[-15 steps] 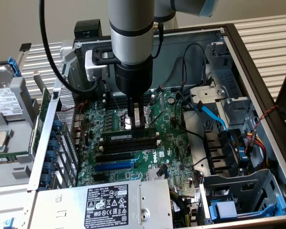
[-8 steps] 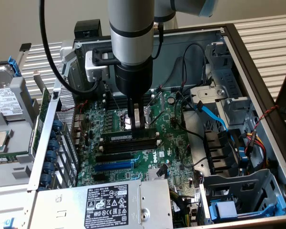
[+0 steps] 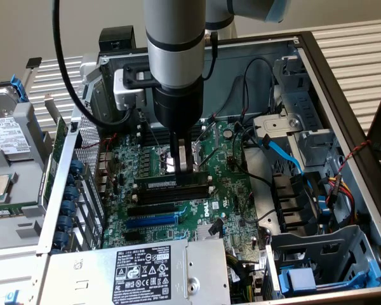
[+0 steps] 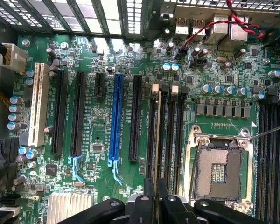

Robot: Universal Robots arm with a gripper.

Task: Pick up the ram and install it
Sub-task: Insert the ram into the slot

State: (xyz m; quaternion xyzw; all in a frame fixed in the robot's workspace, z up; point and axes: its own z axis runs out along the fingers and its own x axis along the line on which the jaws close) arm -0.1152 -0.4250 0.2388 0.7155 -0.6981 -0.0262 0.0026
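1. Your tool (image 3: 183, 166) is narrow, pinching the ram (image 3: 155, 183) mid-length; the stick hangs directly beneath it.
2. Exterior view: the ram's long axis runs 9 to 3 o'clock, parallel to the black slots (image 3: 165, 196). You cannot tell whether it is seated.

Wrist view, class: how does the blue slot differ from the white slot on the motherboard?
The blue slot is blue; the white slot is white. The blue slot ends in a pale blue latch; the white slot shows none. The blue slot lies between black slots; the white slot ends the row. Both are long, parallel and empty.
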